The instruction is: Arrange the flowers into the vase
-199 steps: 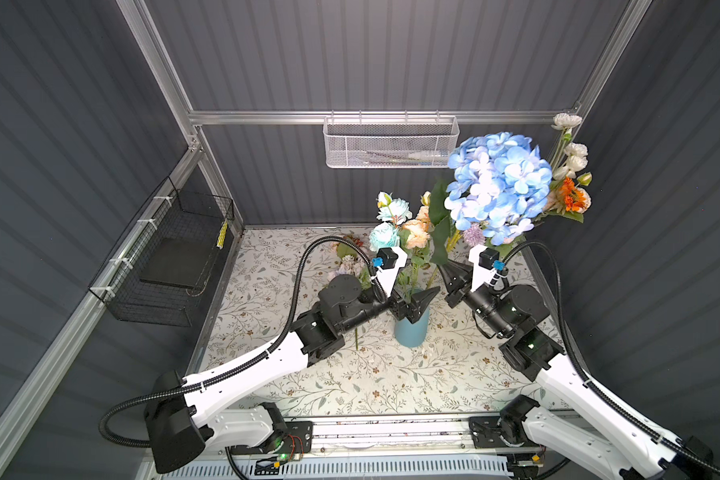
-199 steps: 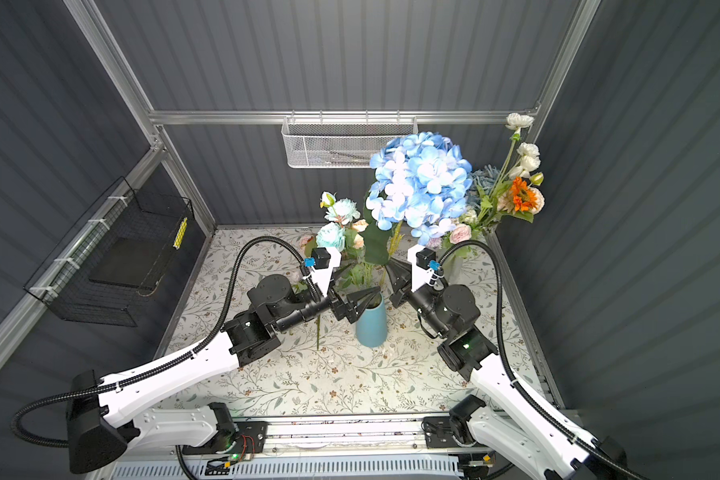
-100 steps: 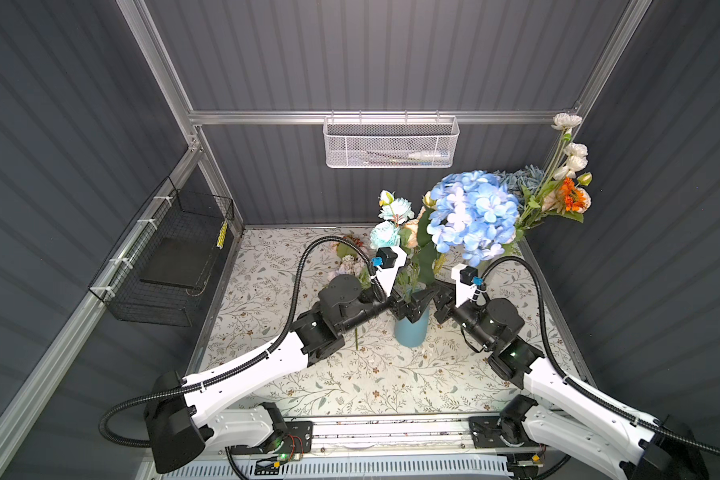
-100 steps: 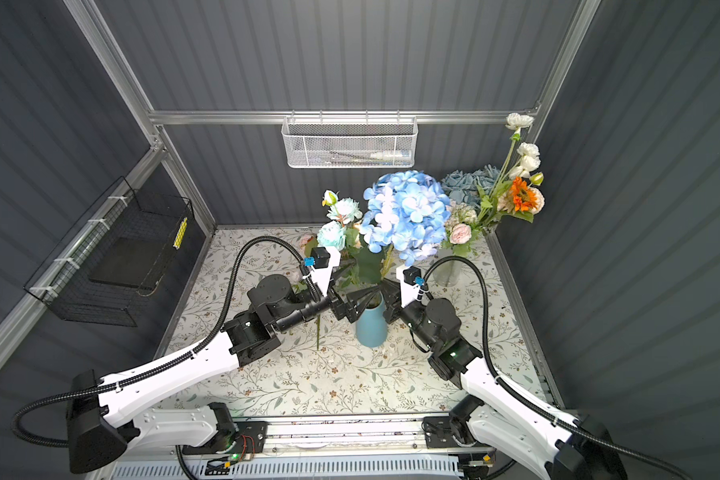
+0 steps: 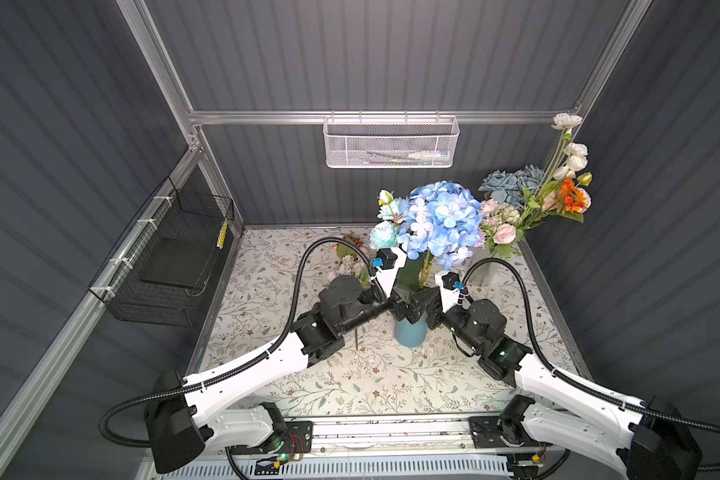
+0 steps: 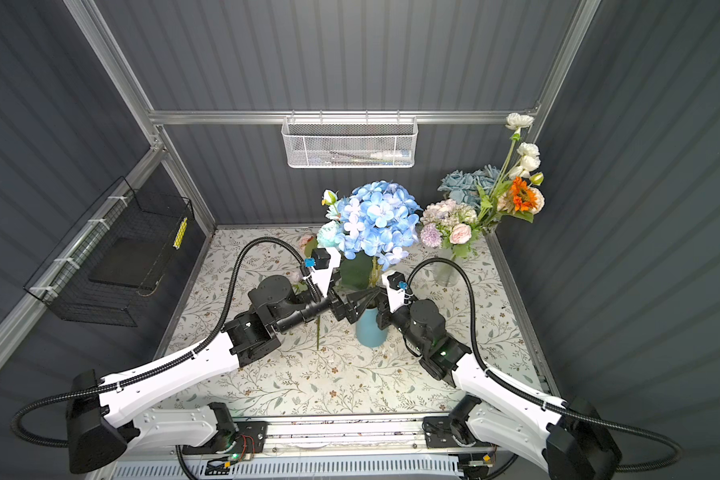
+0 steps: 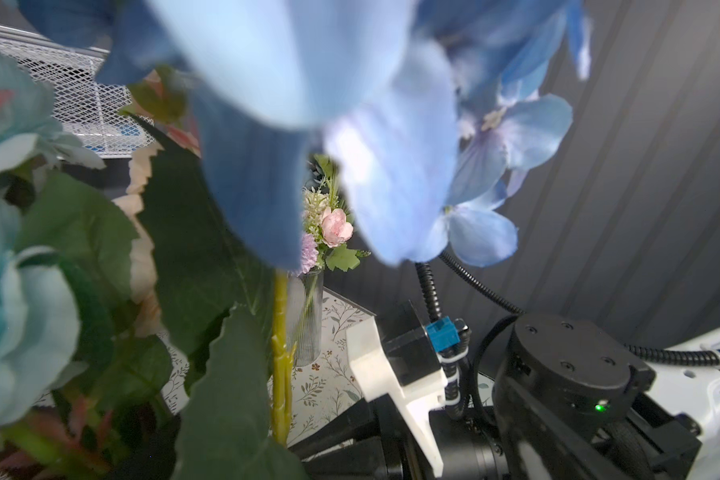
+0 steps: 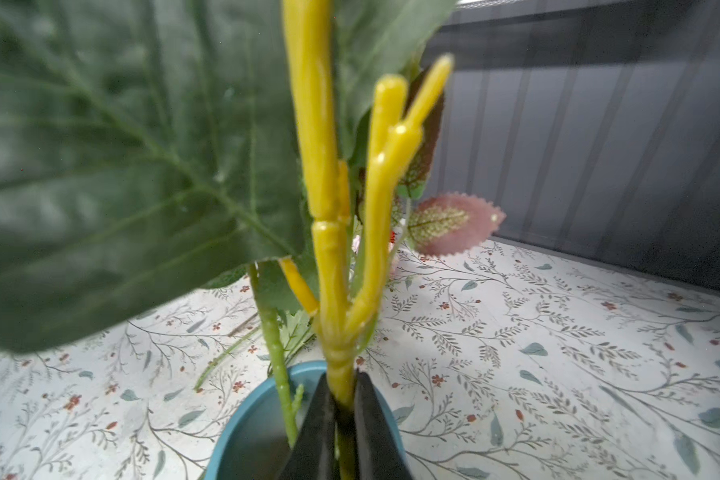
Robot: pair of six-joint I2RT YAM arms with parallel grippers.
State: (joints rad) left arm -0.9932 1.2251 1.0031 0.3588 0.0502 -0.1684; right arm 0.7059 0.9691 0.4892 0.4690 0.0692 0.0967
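The blue vase (image 5: 410, 334) (image 6: 368, 332) stands mid-table, with its rim (image 8: 242, 407) showing in the right wrist view. A teal-and-white spray (image 5: 385, 232) stands in it. My right gripper (image 8: 344, 401) (image 5: 431, 309) is shut on the yellow-green stem (image 8: 329, 266) of the big blue flower (image 5: 441, 220) (image 6: 377, 220), right at the vase mouth. The stem runs down into the vase. My left gripper (image 5: 410, 305) (image 6: 352, 305) hangs open at the vase's left side, holding nothing. More flowers (image 5: 348, 262) lie behind the left arm.
A glass vase (image 5: 485, 272) at the back right holds pink, lilac, orange and white flowers (image 5: 504, 232). A loose stem (image 5: 356, 338) lies left of the blue vase. A white mesh basket (image 5: 389, 143) hangs on the back wall, a black wire basket (image 5: 171, 266) on the left wall.
My right arm has swung left and down, bringing the blue flower from the right side to over the vase and its stem into the mouth. The left arm has stayed still.
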